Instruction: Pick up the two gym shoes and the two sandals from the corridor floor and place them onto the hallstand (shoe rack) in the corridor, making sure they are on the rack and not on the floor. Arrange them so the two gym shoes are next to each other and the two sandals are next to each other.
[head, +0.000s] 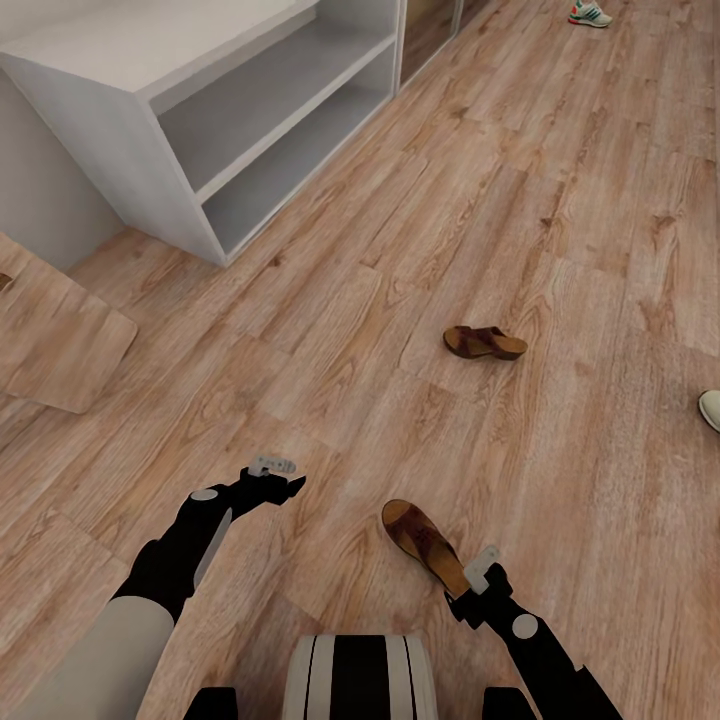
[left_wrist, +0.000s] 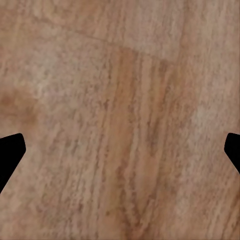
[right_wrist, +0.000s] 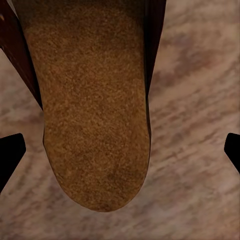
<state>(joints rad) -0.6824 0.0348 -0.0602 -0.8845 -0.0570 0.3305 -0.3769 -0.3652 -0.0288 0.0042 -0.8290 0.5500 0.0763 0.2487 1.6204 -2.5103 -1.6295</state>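
No shoe was on the rack (head: 180, 110). Both sandals (head: 425, 545) (head: 485, 343) and two sneakers (head: 589, 13) lay on the floor (head: 560, 200). Right gripper (right_wrist: 120, 150) and left gripper (left_wrist: 120, 150) were open, empty.

The shoe rack (head: 150, 110) was cut by the top and left edges, so its upper part stayed unseen. One sneaker (head: 590, 12) was cut by the top edge, another (head: 710, 408) by the right edge. The right tool (head: 478, 572) hid the near sandal's (head: 425, 543) heel.
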